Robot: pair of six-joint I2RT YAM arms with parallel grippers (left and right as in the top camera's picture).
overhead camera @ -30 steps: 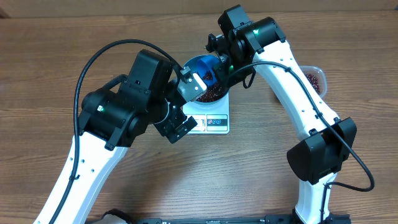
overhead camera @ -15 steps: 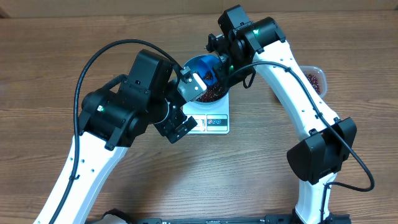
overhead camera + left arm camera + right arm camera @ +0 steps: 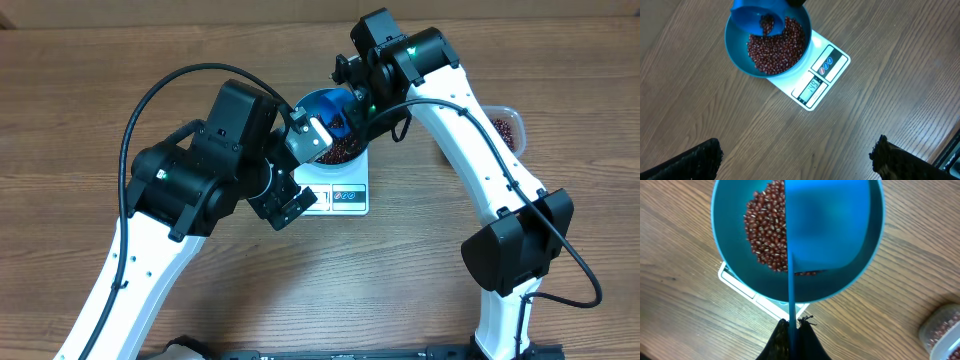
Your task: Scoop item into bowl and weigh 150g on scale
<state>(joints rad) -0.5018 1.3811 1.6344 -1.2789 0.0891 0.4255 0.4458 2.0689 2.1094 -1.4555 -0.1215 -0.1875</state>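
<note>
The small, dark red-brown beans [image 3: 776, 47] lie as a loose grainy heap inside the round, smooth blue bowl [image 3: 735, 50]. The bowl stands on the far part of the flat white rectangular scale [image 3: 812, 82], whose display is at the near edge. A blue plastic scoop [image 3: 830, 225] with a few beans hangs tilted over the bowl. The right gripper [image 3: 792, 330] has its fingers clamped on the scoop's thin handle. The left gripper [image 3: 800, 162] hangs above the wood-grain table [image 3: 900, 50], fingers wide apart and holding nothing. A clear tub [image 3: 508, 128] with beans stands at the right.
</note>
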